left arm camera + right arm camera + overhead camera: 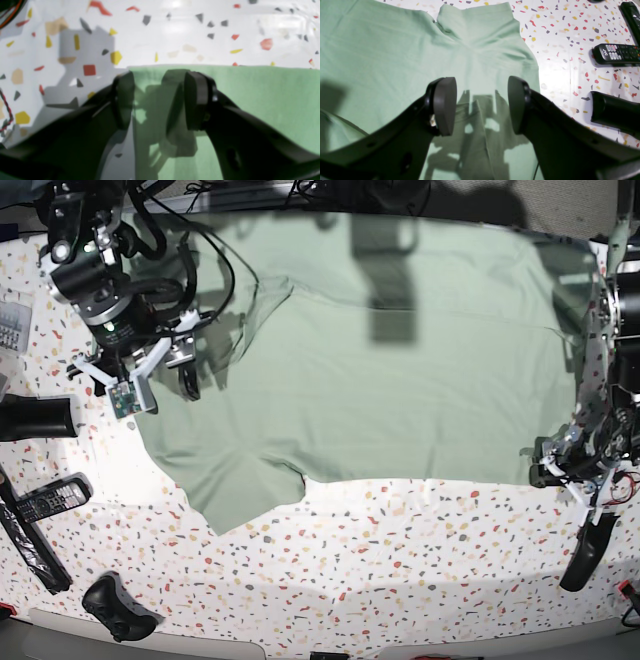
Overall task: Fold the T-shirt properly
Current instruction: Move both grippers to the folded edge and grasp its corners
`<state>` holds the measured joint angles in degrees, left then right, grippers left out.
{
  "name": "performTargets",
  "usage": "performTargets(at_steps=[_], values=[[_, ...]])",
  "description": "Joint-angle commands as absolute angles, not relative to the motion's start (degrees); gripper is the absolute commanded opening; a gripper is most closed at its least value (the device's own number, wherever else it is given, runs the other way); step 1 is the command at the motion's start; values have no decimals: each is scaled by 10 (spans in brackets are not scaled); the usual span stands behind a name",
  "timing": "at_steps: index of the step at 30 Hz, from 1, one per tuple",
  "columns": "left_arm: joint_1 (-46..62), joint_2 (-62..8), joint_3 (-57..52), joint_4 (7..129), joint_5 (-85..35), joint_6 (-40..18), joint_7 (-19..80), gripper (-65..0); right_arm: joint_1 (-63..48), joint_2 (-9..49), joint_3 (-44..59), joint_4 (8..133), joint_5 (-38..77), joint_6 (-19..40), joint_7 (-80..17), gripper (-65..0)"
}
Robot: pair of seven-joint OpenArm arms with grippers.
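Observation:
The T-shirt (pixel 400 390) is a pale sage-green cloth spread flat over the terrazzo table (pixel 400 580), with one short sleeve (pixel 240 485) pointing toward the front left. My right gripper (pixel 480 107) hovers open above that sleeve area (pixel 480 45) of the shirt, with nothing between its fingers; in the base view it (pixel 165 385) is at the shirt's left edge. My left gripper (pixel 160 100) is open too, low over the shirt's corner (pixel 225 100), its jaws straddling the cloth's side edge. In the base view it (pixel 560 465) sits at the shirt's front right corner.
A black JVC remote (pixel 616 53), a second remote (pixel 631 17) and a black cylinder (pixel 615 115) lie beside the sleeve. At the left in the base view are a remote (pixel 45 500), a long black bar (pixel 30 550) and a game controller (pixel 120 608).

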<state>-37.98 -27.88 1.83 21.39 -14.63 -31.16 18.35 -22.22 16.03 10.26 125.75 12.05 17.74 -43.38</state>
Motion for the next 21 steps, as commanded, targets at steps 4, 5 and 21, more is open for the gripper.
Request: performTargets(at_steps=[4,5,21], values=[[-399,-288,16,205,-151,-314,186,-354,-219,165,105,1269,123,176,-422,-334],[-398,-286,16,203,-151,-315,186,-354,-219,165,105,1269,123,176,-422,-334],[-352,-283,16,202,-203,-340,198,-358,-219,165,105,1269,126,176,-425,-334]])
